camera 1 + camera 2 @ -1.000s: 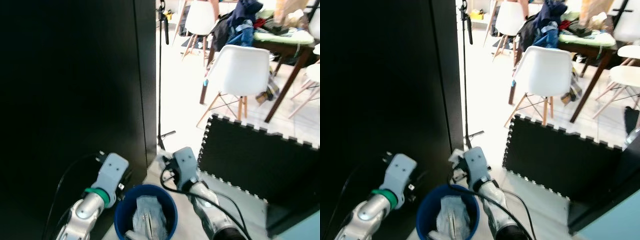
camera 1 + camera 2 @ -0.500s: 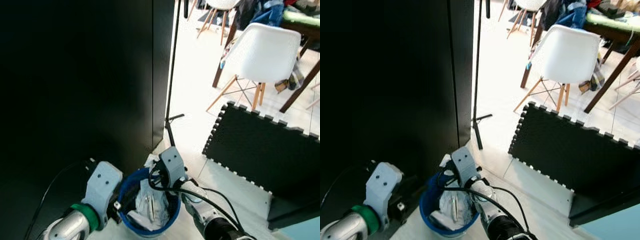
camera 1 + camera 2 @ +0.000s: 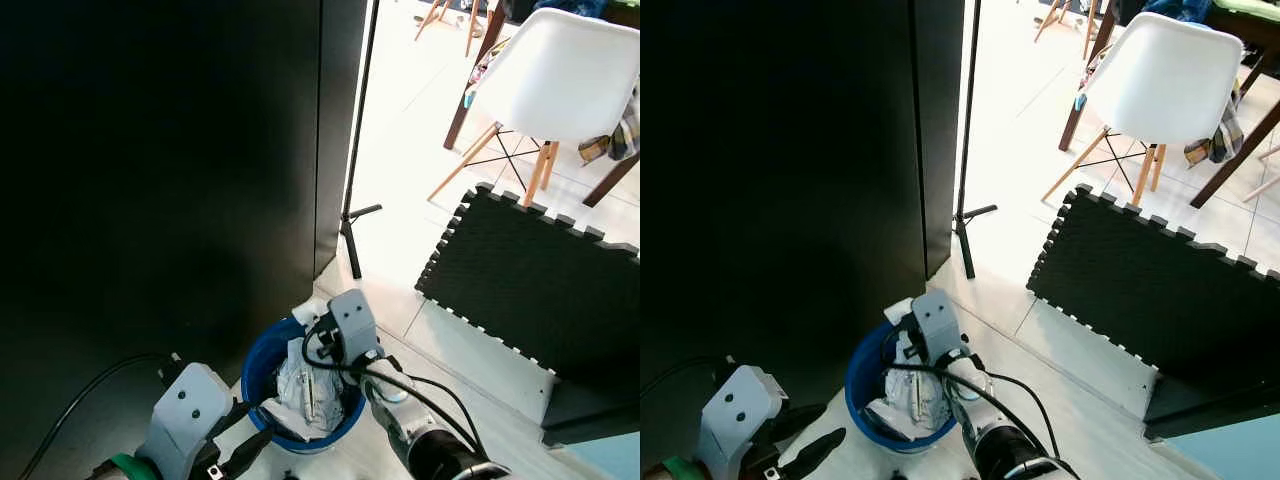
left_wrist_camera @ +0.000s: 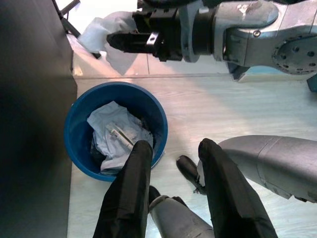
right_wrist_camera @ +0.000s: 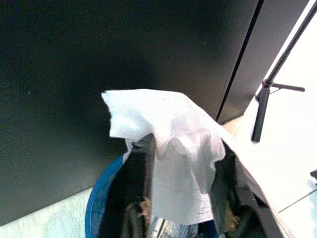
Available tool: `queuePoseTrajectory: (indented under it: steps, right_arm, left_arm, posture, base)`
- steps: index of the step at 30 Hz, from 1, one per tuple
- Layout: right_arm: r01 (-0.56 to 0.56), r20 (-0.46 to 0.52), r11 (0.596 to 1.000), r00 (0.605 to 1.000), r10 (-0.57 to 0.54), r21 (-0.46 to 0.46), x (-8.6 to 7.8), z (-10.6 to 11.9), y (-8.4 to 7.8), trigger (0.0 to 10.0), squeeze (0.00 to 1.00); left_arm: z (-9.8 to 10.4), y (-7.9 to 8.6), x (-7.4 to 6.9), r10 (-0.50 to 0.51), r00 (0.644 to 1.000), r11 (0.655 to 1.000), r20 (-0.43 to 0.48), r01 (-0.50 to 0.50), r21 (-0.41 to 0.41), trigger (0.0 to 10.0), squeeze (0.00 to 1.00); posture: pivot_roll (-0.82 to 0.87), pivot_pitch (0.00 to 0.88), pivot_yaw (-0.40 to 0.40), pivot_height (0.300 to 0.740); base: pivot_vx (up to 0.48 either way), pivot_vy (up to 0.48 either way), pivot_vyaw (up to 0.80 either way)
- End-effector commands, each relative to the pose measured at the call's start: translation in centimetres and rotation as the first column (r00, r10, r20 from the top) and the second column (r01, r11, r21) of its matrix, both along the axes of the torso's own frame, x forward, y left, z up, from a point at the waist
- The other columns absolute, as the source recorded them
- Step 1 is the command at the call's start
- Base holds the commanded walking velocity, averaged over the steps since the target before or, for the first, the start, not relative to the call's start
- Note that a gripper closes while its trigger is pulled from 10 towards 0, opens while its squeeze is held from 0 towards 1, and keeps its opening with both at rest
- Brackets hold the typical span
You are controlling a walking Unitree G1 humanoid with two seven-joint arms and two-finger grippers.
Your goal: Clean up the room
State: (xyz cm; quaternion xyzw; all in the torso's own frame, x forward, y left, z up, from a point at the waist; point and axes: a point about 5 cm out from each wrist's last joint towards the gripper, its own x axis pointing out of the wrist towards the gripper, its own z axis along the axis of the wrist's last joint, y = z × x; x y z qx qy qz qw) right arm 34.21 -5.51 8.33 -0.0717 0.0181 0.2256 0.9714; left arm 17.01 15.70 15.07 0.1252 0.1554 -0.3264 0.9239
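One white tissue [image 5: 173, 148] pinched in right hand [image 4: 130, 39] above bin [image 4: 84, 131].

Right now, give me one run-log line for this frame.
right gripper: shut on white tissue, above blue bin | left gripper: open, beside bin | bin: holds crumpled trash | location: floor beside black cabinet

A blue bin [image 3: 862, 385] half full of crumpled paper [image 3: 908, 398] stands on the pale floor beside a tall black cabinet [image 3: 790, 170]. The right gripper [image 3: 902, 318] sits over its far rim holding a white tissue [image 3: 897, 309], while the left gripper [image 3: 810, 437], fingers apart, lies low beside the bin. Beyond are a thin black stand [image 3: 965, 150], a black foam mat [image 3: 1160, 300] and a white chair [image 3: 1160, 70].
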Motion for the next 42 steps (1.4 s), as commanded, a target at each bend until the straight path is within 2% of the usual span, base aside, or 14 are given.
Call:
queuePoseTrajectory:
  steps: [1, 4, 5, 20, 24, 28, 31, 32, 33, 34, 36, 39, 40, 42]
  right_arm:
    - [0.002, -0.037, 1.0, 0.999, -0.002, 0.004, -0.6, -1.0, 0.0, 10.0, 1.0]
    - [-0.001, -0.03, 1.0, 1.0, 0.001, -0.009, -0.4, -0.8, -0.2, 10.0, 1.0]
    - [-0.009, -0.031, 1.0, 0.999, 0.009, -0.005, -0.4, -0.8, -0.4, 10.0, 0.03]
    - [-0.023, -0.007, 1.0, 1.0, 0.024, 0.019, 0.1, -0.1, -0.9, 10.0, 0.0]
    - [0.003, 0.03, 0.993, 1.0, -0.007, 0.118, -0.7, -0.3, -1.6, 10.0, 0.0]
    - [0.026, 0.055, 0.988, 0.998, -0.035, 0.152, -1.1, -0.5, -2.1, 10.0, 0.0]
    - [0.086, 0.094, 0.978, 0.99, -0.106, 0.192, -1.8, -0.6, -3.6, 10.0, 0.0]
    - [0.086, 0.094, 0.978, 0.99, -0.106, 0.192, -1.8, -0.6, -3.6, 10.0, 0.0]
    - [0.111, 0.101, 0.973, 0.986, -0.133, 0.2, -2.2, -0.9, -4.2, 10.0, 0.0]
    - [0.111, 0.101, 0.973, 0.986, -0.133, 0.2, -2.2, -0.9, -4.2, 10.0, 0.0]
    - [0.131, 0.104, 0.97, 0.983, -0.155, 0.203, -2.9, -1.4, -4.7, 10.0, 0.0]
    - [0.143, 0.099, 0.967, 0.981, -0.166, 0.21, -3.0, -1.5, -4.8, 10.0, 0.0]
    - [0.147, 0.097, 0.965, 0.98, -0.171, 0.215, -2.9, -1.5, -4.8, 10.0, 0.0]
    - [0.147, 0.097, 0.965, 0.98, -0.171, 0.215, -2.9, -1.5, -4.8, 10.0, 0.0]
  left_arm:
    - [-0.3, 0.0, -0.3, 0.0, 1.0, 1.0, -0.028, 0.0, 0.008, 10.0, 0.0]
    - [-0.4, -0.2, 0.1, -0.003, 1.0, 1.0, -0.02, 0.003, 0.006, 10.0, 0.0]
    - [-0.4, -0.4, 0.5, -0.004, 1.0, 1.0, -0.01, 0.004, 0.0, 10.0, 0.0]
    - [-1.3, -1.2, 3.3, 0.078, 0.996, 0.997, 0.05, -0.078, 0.001, 10.0, 0.0]
    - [-1.9, 0.4, 6.3, 0.273, 0.949, 0.96, 0.155, -0.28, 0.021, 10.0, 0.0]
    - [-0.7, 1.6, 8.1, 0.329, 0.909, 0.939, 0.255, -0.344, 0.017, 10.0, 0.0]
    - [3.0, 3.8, 11.5, 0.285, 0.776, 0.895, 0.562, -0.425, 0.133, 10.0, 0.0]
    - [3.0, 3.8, 11.5, 0.285, 0.776, 0.895, 0.562, -0.425, 0.133, 10.0, 0.0]
    - [5.3, 4.3, 13.1, 0.208, 0.698, 0.88, 0.685, -0.439, 0.18, 10.0, 0.0]
    - [5.3, 4.3, 13.1, 0.208, 0.698, 0.88, 0.685, -0.439, 0.18, 10.0, 0.0]
    - [8.8, 4.8, 15.1, 0.037, 0.571, 0.852, 0.82, -0.447, 0.273, 10.0, 0.0]
    - [10.2, 4.6, 15.7, -0.091, 0.506, 0.828, 0.858, -0.441, 0.348, 10.0, 0.0]
    - [11.3, 4.4, 16.0, -0.217, 0.441, 0.79, 0.871, -0.445, 0.422, 10.0, 0.0]
    - [11.3, 4.4, 16.0, -0.217, 0.441, 0.79, 0.871, -0.445, 0.422, 10.0, 0.0]
  posture:
    - [0.23, 0.3, 0.084, 0.74]
    - [0.21, 0.278, 0.073, 0.74]
    - [0.2, 0.265, 0.068, 0.74]
    - [0.17, 0.201, 0.025, 0.74]
    - [0.13, 0.174, 0.033, 0.74]
    - [0.11, 0.165, 0.038, 0.74]
    - [0.07, 0.137, 0.049, 0.74]
    - [0.07, 0.137, 0.049, 0.74]
    - [0.05, 0.123, 0.059, 0.74]
    - [0.05, 0.123, 0.059, 0.74]
    - [0.04, 0.119, 0.061, 0.74]
    - [0.03, 0.116, 0.058, 0.74]
    - [0.03, 0.112, 0.058, 0.74]
    - [0.03, 0.112, 0.058, 0.74]
  base:
    - [0.0, 0.0, 0.0]
    - [0.0, 0.0, 0.0]
    - [0.0, 0.0, 0.0]
    - [0.0, 0.0, 0.0]
    - [0.0, 0.0, 0.0]
    - [0.0, 0.0, 0.0]
    - [0.0, 0.0, 0.0]
    - [0.0, 0.0, 0.0]
    - [0.0, 0.0, 0.0]
    - [0.0, 0.0, 0.0]
    - [0.0, 0.0, 0.0]
    - [0.0, 0.0, 0.0]
    - [0.0, 0.0, 0.0]
    - [0.0, 0.0, 0.0]
